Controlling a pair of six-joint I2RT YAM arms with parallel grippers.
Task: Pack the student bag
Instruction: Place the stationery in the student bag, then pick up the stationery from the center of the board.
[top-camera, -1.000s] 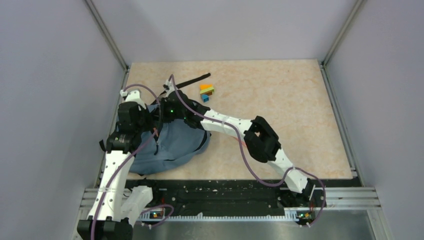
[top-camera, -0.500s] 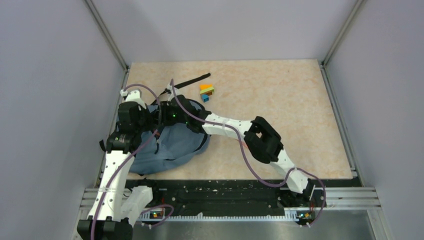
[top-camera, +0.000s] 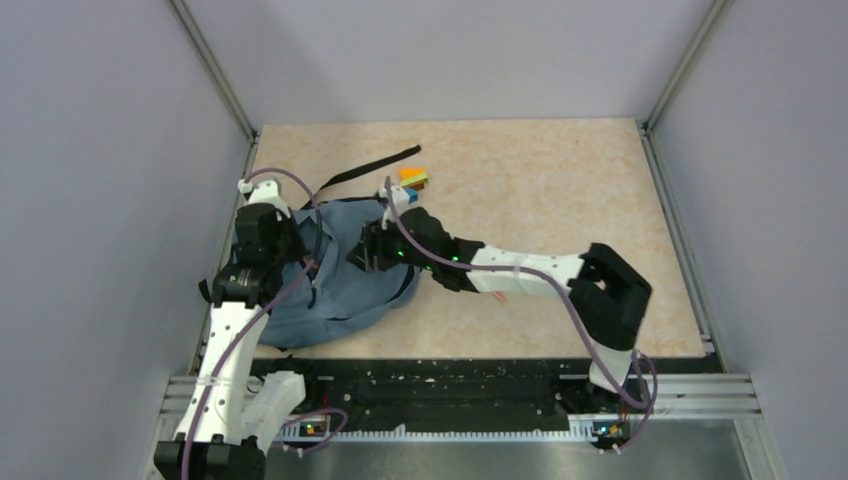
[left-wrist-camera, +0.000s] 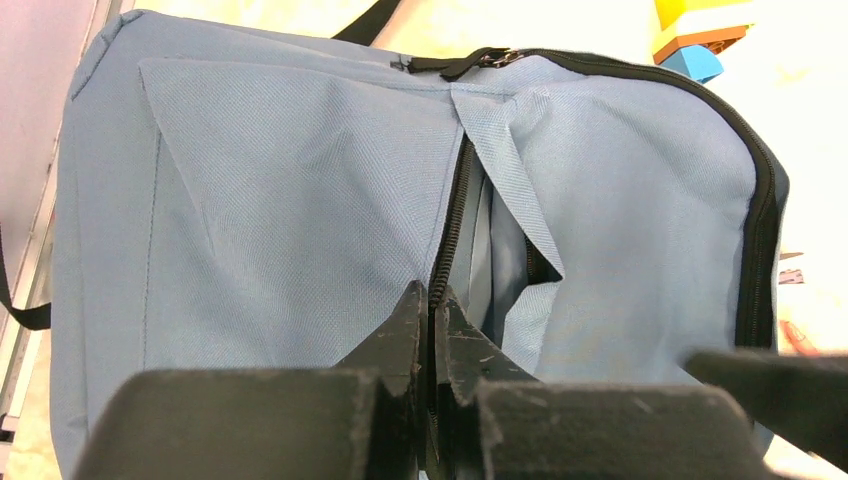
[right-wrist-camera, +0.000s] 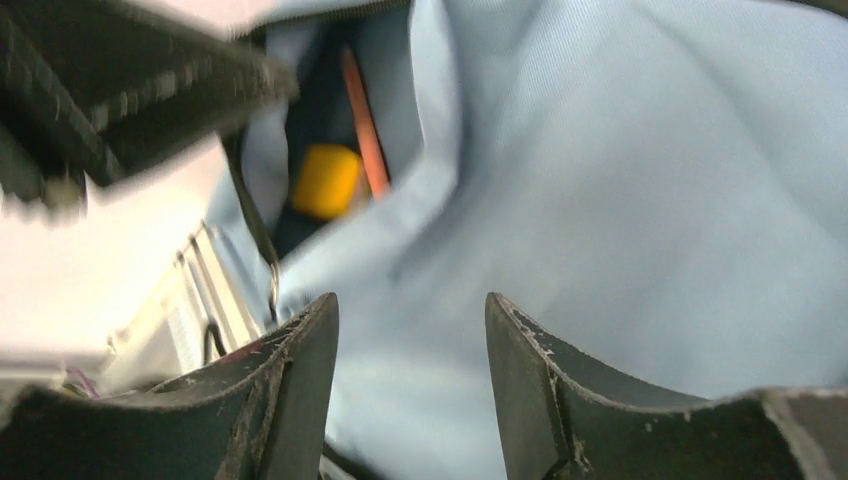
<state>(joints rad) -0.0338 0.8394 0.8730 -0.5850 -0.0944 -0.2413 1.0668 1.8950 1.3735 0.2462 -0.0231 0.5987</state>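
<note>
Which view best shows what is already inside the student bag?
The right wrist view: through the open student bag it shows a yellow item and an orange stick, though blurred. The left wrist view shows only the zipper gap, its contents hidden. The top view shows just the bag's outside.

The student bag (top-camera: 340, 275) fills the table's (top-camera: 600, 180) near-left corner against the wall; the left gripper (left-wrist-camera: 432, 325) pinches its zipper edge, leaving a narrow slit. Inside, a yellow lump (right-wrist-camera: 325, 180) and what may be a pencil (right-wrist-camera: 365, 120) take room. The right arm (top-camera: 520, 268) bars the middle, blocks (top-camera: 412, 180) stand just behind the bag; the right half lies open.
</note>
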